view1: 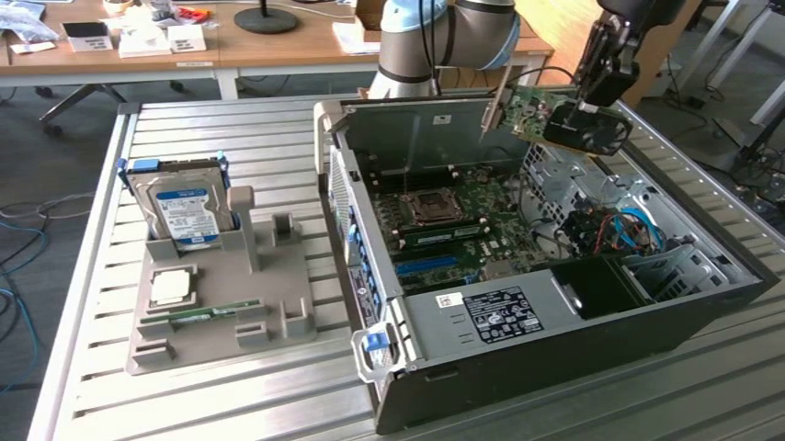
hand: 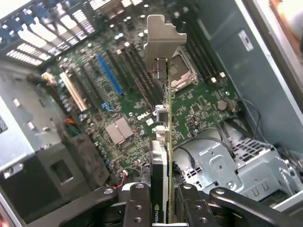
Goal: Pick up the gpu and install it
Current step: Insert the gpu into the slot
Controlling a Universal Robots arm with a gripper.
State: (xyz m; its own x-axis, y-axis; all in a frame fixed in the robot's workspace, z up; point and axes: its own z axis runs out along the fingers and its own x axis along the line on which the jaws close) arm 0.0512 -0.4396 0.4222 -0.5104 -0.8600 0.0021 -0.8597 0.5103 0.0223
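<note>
The gpu (view1: 554, 119) hung above the far end of the open computer case (view1: 589, 354), not seated. In the wrist view it ran edge-on over the motherboard (hand: 128, 109), with its silver bracket at the end away from the tool (view1: 591, 103). The tool was clamped on the gpu, jaws pressed against its two faces. The case lay on a slatted metal surface (view1: 221, 404), and wooden desks (view1: 282, 46) stood behind it. The arm (view1: 424, 41) stood behind the case, wrist pointing down. Counted: one gpu, one case, one hard drive (view1: 184, 211) — upright in one grey holder (view1: 233, 317), on the exterior view's left.
</note>
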